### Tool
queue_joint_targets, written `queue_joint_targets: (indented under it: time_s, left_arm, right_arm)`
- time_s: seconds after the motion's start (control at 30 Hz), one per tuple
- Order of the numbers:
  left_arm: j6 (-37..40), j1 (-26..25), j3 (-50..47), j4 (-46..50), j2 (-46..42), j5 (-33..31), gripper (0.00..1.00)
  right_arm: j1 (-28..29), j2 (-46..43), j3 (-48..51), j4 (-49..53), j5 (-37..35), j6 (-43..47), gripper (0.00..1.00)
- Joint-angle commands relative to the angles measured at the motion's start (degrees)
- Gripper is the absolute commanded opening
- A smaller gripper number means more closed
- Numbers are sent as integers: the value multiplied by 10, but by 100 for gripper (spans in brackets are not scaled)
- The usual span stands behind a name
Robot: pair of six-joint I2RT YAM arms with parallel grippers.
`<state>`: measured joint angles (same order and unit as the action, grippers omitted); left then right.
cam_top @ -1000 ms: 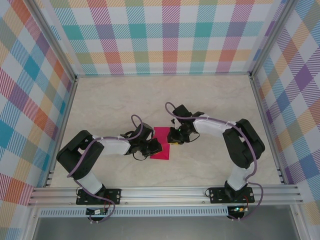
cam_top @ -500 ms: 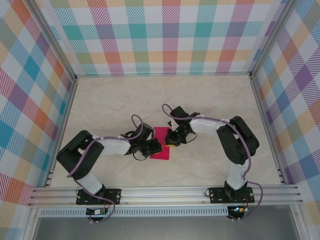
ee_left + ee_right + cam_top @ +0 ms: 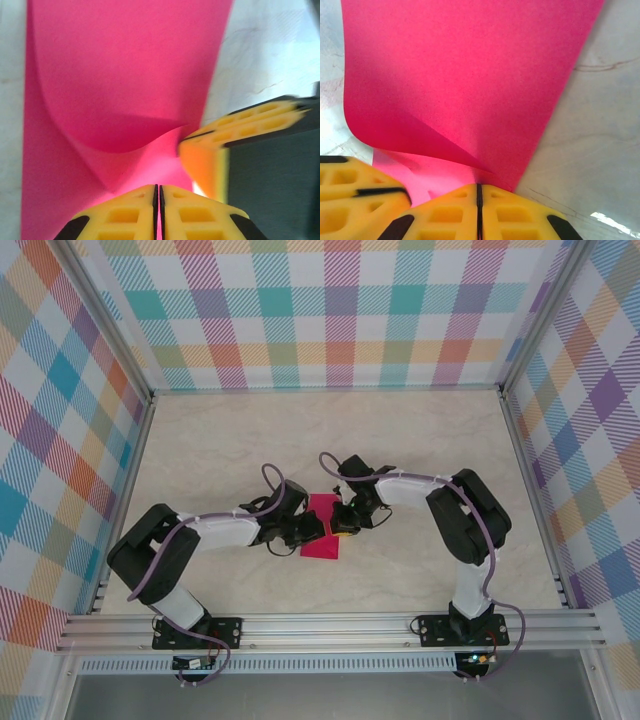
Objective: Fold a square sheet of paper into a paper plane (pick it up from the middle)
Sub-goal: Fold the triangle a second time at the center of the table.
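While both arms reach inward from their bases, they meet over the middle of the desk [image 3: 430, 440], each bent at the elbow with the forearm lying low and nearly level. The left gripper [image 3: 312, 529] comes from the left and the right gripper [image 3: 343, 524] from the right, so the two stand just beside each other on the square sheet of paper [image 3: 321, 546]. The sheet lies on the desk between them, a little nearer to the arm bases than the centre.

In the left wrist view the yellow fingers [image 3: 125, 215] are pressed together, and the pink paper curls up from the desk toward the other gripper's fingers. In the right wrist view the fingers [image 3: 515, 210] are pressed together too, and a raised fold of the paper runs into the line where they meet. Only the right gripper is therefore clenched on the paper.

Compared with one second ago, the right arm's elbow has moved inward to the left, and its gripper has moved slightly further over the sheet. The left arm's upper part now sits a little lower in the top view. The paper is in about the same place as before.
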<state>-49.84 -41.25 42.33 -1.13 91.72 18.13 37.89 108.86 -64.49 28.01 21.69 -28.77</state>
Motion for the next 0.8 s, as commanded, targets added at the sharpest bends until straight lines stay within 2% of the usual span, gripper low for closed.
queue_joint_targets:
  time_s: [0.0,0.17,0.37,0.77]
  left_arm:
    - [12,-7,21,27,-10,-40,12]
    - [1,-7,15,31,15,-62,12]
    - [-15,-5,5,38,23,-119,11]
    - [-25,3,-26,53,38,-137,11]
  right_arm:
    - [1,31,-1,35,-49,25,8]
    - [1,35,-2,33,-47,25,8]
    - [1,41,4,29,-52,21,7]
    - [0,39,14,29,-65,20,7]
